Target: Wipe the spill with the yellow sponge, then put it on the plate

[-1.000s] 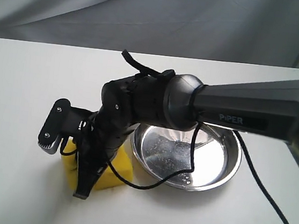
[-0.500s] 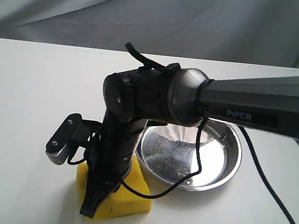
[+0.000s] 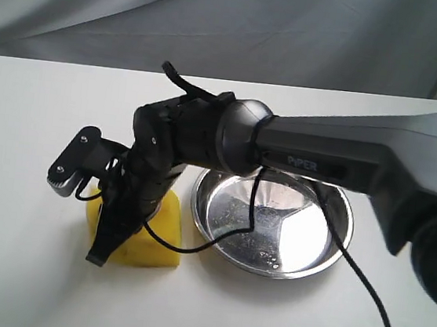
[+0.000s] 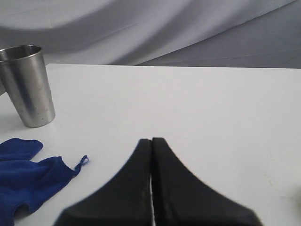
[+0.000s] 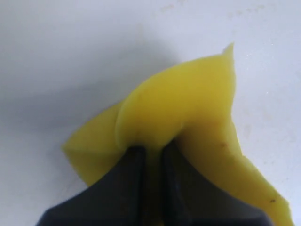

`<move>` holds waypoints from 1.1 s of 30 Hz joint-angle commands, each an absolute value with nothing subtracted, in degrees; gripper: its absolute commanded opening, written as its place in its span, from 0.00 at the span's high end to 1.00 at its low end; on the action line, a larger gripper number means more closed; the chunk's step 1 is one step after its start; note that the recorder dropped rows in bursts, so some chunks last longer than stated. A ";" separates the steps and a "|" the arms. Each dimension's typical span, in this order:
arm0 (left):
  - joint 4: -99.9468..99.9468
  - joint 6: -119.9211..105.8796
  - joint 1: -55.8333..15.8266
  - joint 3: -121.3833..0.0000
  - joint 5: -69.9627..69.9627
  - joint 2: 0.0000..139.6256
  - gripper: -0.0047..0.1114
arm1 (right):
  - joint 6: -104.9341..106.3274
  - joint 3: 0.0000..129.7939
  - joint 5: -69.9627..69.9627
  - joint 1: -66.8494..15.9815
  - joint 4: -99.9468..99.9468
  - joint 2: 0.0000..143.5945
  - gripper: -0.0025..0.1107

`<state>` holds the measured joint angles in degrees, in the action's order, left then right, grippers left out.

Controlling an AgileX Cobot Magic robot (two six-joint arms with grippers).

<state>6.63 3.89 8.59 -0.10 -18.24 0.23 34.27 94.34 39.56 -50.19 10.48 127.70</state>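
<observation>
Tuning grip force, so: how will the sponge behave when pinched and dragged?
Probably soft: the sponge bulges and folds where the right tool pinches it. Its free corners may flop or trail when dragged over the table. Being blocky, it is unlikely to roll.

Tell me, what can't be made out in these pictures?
- Spill: right wrist view, only faint brownish spots show; more may lie under the sponge or arm.
- Sponge: exterior view, the arm hides its middle; right wrist view, cut off by the edge.
- Right tool tips: right wrist view, buried in the sponge.
- Plate: exterior view, part of the rim behind the arm.
- Blue cloth: left wrist view, cut off by the edge.
</observation>
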 commanded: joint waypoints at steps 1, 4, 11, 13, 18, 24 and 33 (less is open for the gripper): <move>6.60 4.10 8.38 0.00 -17.99 0.00 0.96 | 32.37 103.70 46.38 -48.07 8.42 133.64 0.98; 6.60 4.10 8.38 0.00 -17.99 0.00 0.96 | 30.87 108.28 52.79 -47.24 7.88 135.99 0.98; 6.60 4.10 8.38 0.00 -17.99 0.00 0.96 | 30.87 108.40 66.47 -46.95 7.77 136.29 0.98; 6.60 4.10 8.38 0.00 -17.99 0.00 0.96 | 30.87 107.86 68.72 -46.95 8.14 136.17 0.98; 6.60 4.10 8.38 0.00 -17.99 0.00 0.96 | 30.87 102.60 69.52 -46.95 8.53 133.28 0.98; 6.60 4.10 8.38 0.00 -17.99 0.00 0.96 | 31.05 92.27 64.78 -46.95 12.04 127.13 0.98; 6.60 4.10 8.38 0.00 -17.99 0.00 0.96 | 31.19 76.16 57.45 -48.82 12.55 117.87 0.98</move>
